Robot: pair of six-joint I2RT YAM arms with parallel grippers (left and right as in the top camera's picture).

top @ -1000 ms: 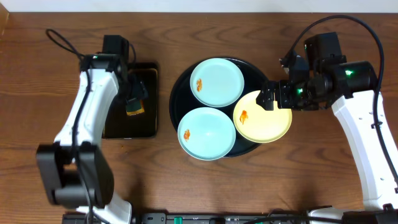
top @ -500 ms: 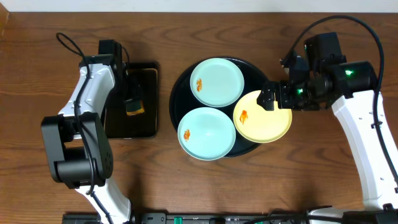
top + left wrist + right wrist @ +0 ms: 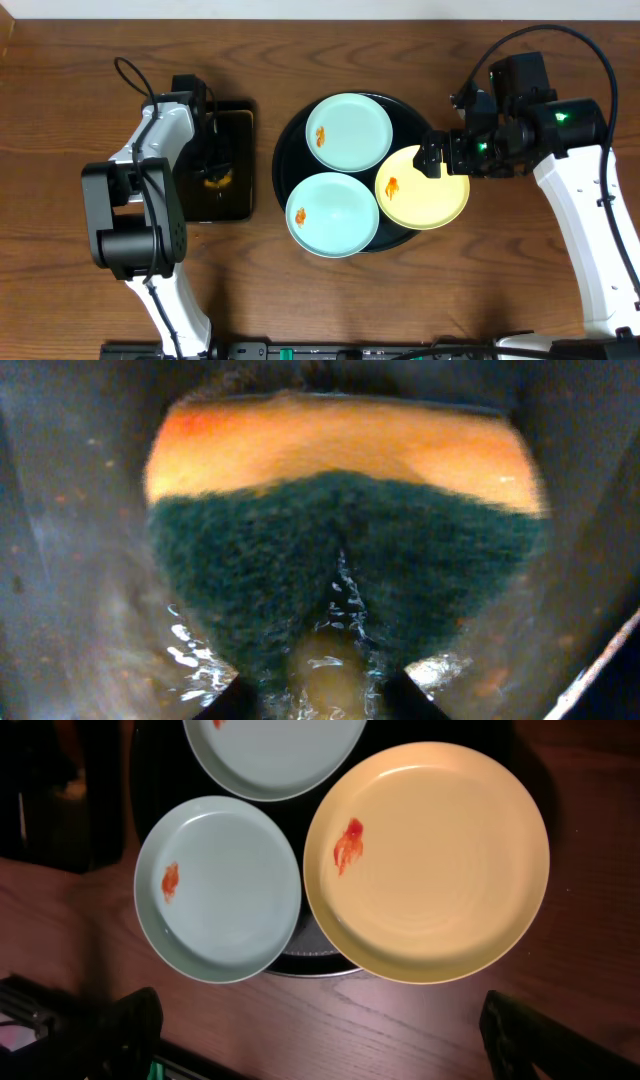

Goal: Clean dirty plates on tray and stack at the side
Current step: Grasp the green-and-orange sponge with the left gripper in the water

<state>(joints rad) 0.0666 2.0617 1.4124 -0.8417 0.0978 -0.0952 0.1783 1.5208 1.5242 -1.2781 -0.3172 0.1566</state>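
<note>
Plates (image 3: 349,132) all sit on the black tray (image 3: 284,150): blue-green ones (image 3: 332,214) at 12 and 7 o'clock, the yellow one (image 3: 421,187) at 4, each with an orange smear. Right claw (image 3: 442,158) hangs open over the yellow one; left claw (image 3: 214,172) pinches a sponge (image 3: 340,560).

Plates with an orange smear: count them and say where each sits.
3, all smeared. The far blue-green plate lies at the back of the tray, the near blue-green plate at its front, the yellow plate on its right, overhanging the rim. None seems hidden.

Sponge (image 3: 340,560) blurred, close; upper plate (image 3: 275,750) cut by edge.
</note>
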